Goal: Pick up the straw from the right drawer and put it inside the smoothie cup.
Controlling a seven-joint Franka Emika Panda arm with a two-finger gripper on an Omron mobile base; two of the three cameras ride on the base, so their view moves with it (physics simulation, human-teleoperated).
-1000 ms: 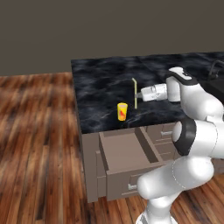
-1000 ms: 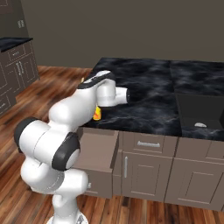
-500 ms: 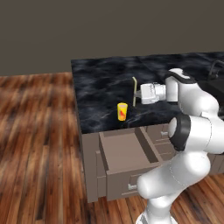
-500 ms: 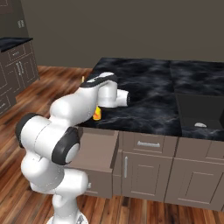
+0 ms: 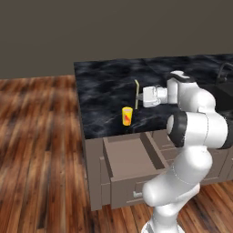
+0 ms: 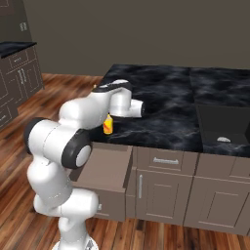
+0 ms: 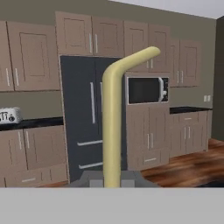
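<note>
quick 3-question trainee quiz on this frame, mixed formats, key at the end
1. True or false: the straw is already inside the smoothie cup.
2. Multiple choice: the right drawer is A) pulled open, B) shut, C) removed and lying on the floor.
3. Fill in: the gripper holds the straw roughly ____ above the black counter.

Key:
1. False; it is held up beside and above the cup.
2. A
3. upright

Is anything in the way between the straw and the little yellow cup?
No, nothing visible is. The gripper holds the straw upright above the black counter, and the smoothie cup stands nearby on bare countertop, its top open. Only empty air lies between them.
</note>
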